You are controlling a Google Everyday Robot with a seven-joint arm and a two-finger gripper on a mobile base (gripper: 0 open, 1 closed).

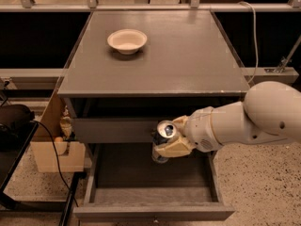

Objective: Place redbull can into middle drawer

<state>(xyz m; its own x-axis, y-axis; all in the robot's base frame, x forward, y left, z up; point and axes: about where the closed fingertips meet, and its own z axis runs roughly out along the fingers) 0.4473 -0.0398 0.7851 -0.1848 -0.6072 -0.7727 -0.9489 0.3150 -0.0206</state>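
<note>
Redbull can (pixel 165 130) upright, in hand (pixel 163 144) — above drawer (pixel 150 213)

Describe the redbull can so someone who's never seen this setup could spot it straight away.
Find the grey cabinet with the cream bowl on top and its middle drawer pulled open. Just above that drawer's floor, the white arm has its end effector gripping the redbull can. It is the only slim can with a shiny silver top, unlike the wide bowl.
</note>
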